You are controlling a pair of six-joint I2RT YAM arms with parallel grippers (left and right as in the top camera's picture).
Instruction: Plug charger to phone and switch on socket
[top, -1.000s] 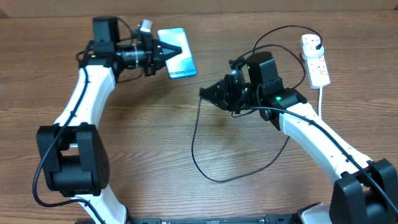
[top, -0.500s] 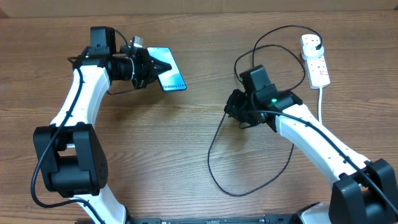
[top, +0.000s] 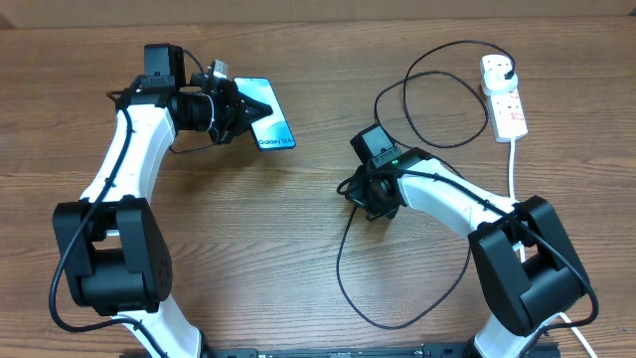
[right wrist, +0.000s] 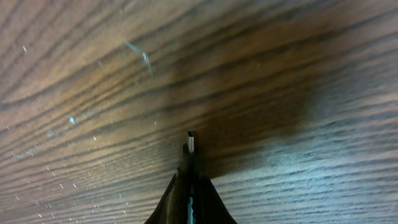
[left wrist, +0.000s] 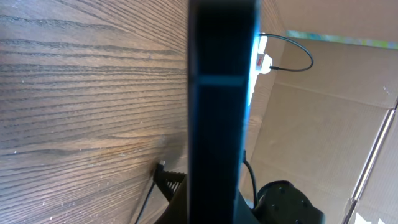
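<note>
The phone (top: 272, 126) shows its blue-teal screen at the back left, with my left gripper (top: 245, 111) shut on its near edge. In the left wrist view the phone (left wrist: 219, 93) is a dark bar seen edge-on, and it hides the fingers. The charger (top: 343, 244), a thin black cable, loops over the middle of the table from its black plug (top: 508, 70) in the white socket (top: 505, 99) at the back right. My right gripper (top: 367, 195) points down at the table, shut on the cable's small connector (right wrist: 191, 142), whose metal tip pokes past the fingertips just above the wood.
The socket's thick white cord (top: 513, 164) runs down the right side. Cable loops lie near the right arm (top: 447, 199) and along the front middle. A cardboard wall (left wrist: 323, 124) stands behind the table. The left arm (top: 124, 169) spans the left side.
My right gripper has swung slightly right and toward the front and turned downward with the connector, dragging the cable loop. The left gripper drew the phone slightly left and tilted it, then held still.
</note>
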